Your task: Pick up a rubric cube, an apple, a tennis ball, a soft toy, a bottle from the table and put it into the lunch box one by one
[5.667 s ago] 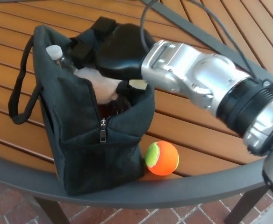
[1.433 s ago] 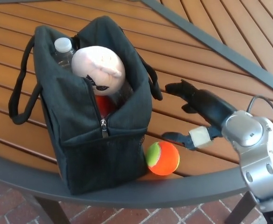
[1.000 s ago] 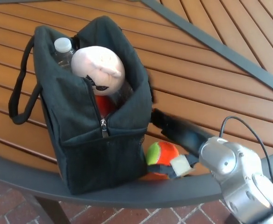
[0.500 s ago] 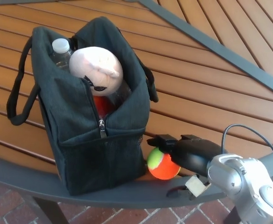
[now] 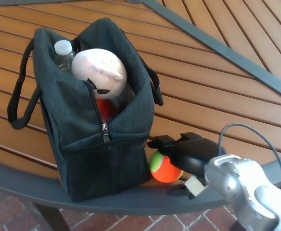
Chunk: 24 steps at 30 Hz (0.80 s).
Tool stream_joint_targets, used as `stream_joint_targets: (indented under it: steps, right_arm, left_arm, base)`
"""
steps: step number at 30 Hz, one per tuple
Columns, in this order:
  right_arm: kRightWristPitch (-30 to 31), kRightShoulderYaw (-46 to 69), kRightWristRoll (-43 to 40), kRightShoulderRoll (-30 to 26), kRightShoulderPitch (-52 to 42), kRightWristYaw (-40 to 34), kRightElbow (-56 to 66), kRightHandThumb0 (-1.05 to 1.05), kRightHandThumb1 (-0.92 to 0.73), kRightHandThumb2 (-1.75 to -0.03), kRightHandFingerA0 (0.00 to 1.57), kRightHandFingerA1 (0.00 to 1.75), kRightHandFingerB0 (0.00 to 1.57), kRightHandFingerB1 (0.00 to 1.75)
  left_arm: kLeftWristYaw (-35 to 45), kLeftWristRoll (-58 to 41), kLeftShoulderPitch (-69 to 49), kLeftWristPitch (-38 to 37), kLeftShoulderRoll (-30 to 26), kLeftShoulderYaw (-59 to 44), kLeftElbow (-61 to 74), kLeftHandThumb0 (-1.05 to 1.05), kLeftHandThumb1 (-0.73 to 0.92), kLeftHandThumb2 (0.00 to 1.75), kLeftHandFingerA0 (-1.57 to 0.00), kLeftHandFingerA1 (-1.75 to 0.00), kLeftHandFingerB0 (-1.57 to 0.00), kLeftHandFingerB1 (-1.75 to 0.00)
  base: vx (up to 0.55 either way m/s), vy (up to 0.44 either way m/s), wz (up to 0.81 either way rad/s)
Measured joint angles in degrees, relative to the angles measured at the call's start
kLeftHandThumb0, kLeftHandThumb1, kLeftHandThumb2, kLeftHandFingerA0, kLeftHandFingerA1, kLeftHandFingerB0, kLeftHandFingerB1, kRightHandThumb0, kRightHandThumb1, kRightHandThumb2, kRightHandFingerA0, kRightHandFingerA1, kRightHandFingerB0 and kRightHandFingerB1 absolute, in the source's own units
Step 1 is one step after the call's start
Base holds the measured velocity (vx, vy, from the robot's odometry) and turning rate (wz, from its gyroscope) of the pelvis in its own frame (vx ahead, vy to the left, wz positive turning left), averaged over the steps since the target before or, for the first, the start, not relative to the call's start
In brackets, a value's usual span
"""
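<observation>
Your target, the tennis ball (image 5: 164, 168), sits on the table (image 5: 212, 96) at its near edge, touching the foot of the lunch box (image 5: 95, 139). Judge it light, springy and fuzzy enough to grip well, but round, so it will likely roll or squirt free if you pinch it off-centre. Take it across its widest part, fingers on opposite sides.

Your right hand (image 5: 186, 156) is down over the ball from the right. One of its fingers (image 5: 160, 143) reaches over the top toward the lunch box wall, while the thumb shows low at the table's rim. The fingers are spread around the ball and seem to touch its upper right side, but they have not closed; the ball rests on the table. Your left hand is out of sight.

The lunch box stands open, with the bottle (image 5: 62, 50) and the soft toy (image 5: 99, 72) poking from its mouth, and something red below them.
</observation>
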State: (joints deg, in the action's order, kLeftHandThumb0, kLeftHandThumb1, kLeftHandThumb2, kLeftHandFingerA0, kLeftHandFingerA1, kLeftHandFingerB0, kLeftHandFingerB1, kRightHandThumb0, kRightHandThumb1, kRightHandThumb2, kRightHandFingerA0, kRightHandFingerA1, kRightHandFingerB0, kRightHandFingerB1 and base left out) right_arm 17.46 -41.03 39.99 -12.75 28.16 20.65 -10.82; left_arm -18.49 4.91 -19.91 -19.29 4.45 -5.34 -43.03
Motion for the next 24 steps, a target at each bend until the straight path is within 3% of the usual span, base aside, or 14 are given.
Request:
stream_joint_targets:
  steps: [2, 3, 4, 6, 7, 8, 9, 13, 14, 16, 21, 22, 24]
  right_arm:
    - [-0.17, 0.35, 0.05, 1.54, -0.29, -1.12, -0.86, -0.42, -0.75, -0.61, 0.64, 1.01, 0.51, 0.50]
    - [-0.26, 0.48, 0.04, 1.98, -0.46, -1.53, -1.14, -0.30, -0.73, -0.65, 0.72, 1.30, 0.49, 0.51]
    - [-0.54, 0.78, 0.06, 3.10, -0.95, -2.75, -1.82, -0.29, -0.73, -0.66, 0.77, 1.40, 0.53, 0.51]
    - [-0.91, 0.73, 0.37, 3.97, -1.45, -4.22, -2.53, -0.29, -0.73, -0.66, 0.77, 1.40, 0.53, 0.51]
    - [-1.23, 0.51, 0.76, 4.18, -1.66, -5.20, -3.22, -0.39, -0.79, -0.63, 0.77, 1.18, 0.60, 0.49]
    - [-1.56, 0.36, 1.17, 4.36, -1.82, -6.13, -3.81, -0.39, -0.79, -0.63, 0.77, 1.18, 0.60, 0.49]
    - [-1.69, 0.25, 1.36, 4.42, -1.85, -6.53, -4.09, -0.31, -0.75, -0.70, 0.74, 1.27, 0.65, 0.73]
    - [-1.65, -1.33, 3.23, 4.62, -1.11, -7.90, -6.27, -0.31, -0.75, -0.70, 0.74, 1.27, 0.65, 0.73]
    - [-1.33, -1.68, 3.97, 4.66, -0.66, -7.95, -6.79, -0.24, -0.60, -0.72, 0.88, 1.47, 0.78, 0.84]
    - [-1.15, -2.05, 4.76, 4.67, -0.51, -8.27, -7.14, -0.26, -0.61, -0.70, 0.91, 1.50, 0.78, 0.82]
    - [-1.83, -3.60, 7.28, 4.00, -1.28, -11.51, -7.24, -0.26, -0.66, -0.75, 0.88, 1.46, 0.74, 0.80]
    - [-1.98, -3.69, 7.54, 3.90, -1.43, -11.93, -7.23, -0.30, -0.67, -0.66, 0.83, 1.29, 0.67, 0.72]
    - [-2.40, -3.80, 8.10, 3.63, -1.75, -12.85, -7.24, -0.34, -0.69, -0.63, 0.81, 1.28, 0.67, 0.77]
  left_arm:
    - [0.34, -0.21, -0.16, 0.02, 0.27, 0.05, 0.57, 0.07, 0.60, 0.98, -1.01, -1.24, -0.94, -1.05]
    - [0.41, -0.26, -0.22, 0.04, 0.31, 0.08, 0.71, 0.09, 0.60, 0.98, -1.01, -1.23, -0.94, -1.05]
    - [0.57, -0.40, -0.40, 0.08, 0.38, 0.16, 1.10, 0.06, 0.60, 0.96, -1.01, -1.22, -0.93, -1.04]
    - [0.70, -0.53, -0.63, 0.09, 0.50, 0.28, 1.60, 0.06, 0.60, 0.96, -1.01, -1.22, -0.93, -1.04]
    - [0.70, -0.56, -0.75, 0.12, 0.58, 0.39, 2.01, 0.05, 0.61, 0.97, -1.02, -1.23, -0.93, -1.06]
    - [0.69, -0.56, -0.88, 0.16, 0.64, 0.45, 2.40, 0.05, 0.61, 0.97, -1.02, -1.23, -0.93, -1.06]
    - [0.71, -0.58, -0.96, 0.17, 0.66, 0.46, 2.55, 0.05, 0.62, 0.98, -1.03, -1.22, -0.92, -1.04]
    - [0.89, -0.64, -1.41, 0.34, 0.70, 0.61, 3.36, 0.05, 0.62, 0.98, -1.03, -1.22, -0.92, -1.04]
    - [0.93, -0.65, -1.52, 0.42, 0.70, 0.73, 3.64, 0.04, 0.61, 0.94, -1.02, -1.19, -0.91, -1.01]
    - [0.93, -0.59, -1.59, 0.70, 0.69, 0.91, 3.85, 0.04, 0.63, 0.92, -1.02, -1.19, -0.91, -1.01]
    - [0.83, -0.36, -1.86, 1.49, 0.72, 1.68, 3.91, 0.07, 0.62, 0.94, -1.03, -1.20, -0.91, -1.02]
    - [0.83, -0.39, -1.90, 1.50, 0.72, 1.69, 3.89, 0.06, 0.65, 0.94, -1.05, -1.17, -0.91, -1.02]
    - [0.85, -0.44, -2.03, 1.50, 0.71, 1.72, 3.83, 0.04, 0.65, 0.92, -1.03, -1.18, -0.91, -1.02]
  base:
    - [0.00, 0.000, 0.00]
    - [0.00, 0.000, 0.00]
    - [0.00, 0.000, 0.00]
    - [0.00, 0.000, 0.00]
    - [0.00, 0.000, 0.00]
    - [0.00, 0.000, 0.00]
    - [0.00, 0.000, 0.00]
    - [0.00, 0.000, 0.00]
    - [0.00, 0.000, 0.00]
    - [0.00, 0.000, 0.00]
    - [0.00, 0.000, 0.00]
    - [0.00, 0.000, 0.00]
    - [0.00, 0.000, 0.00]
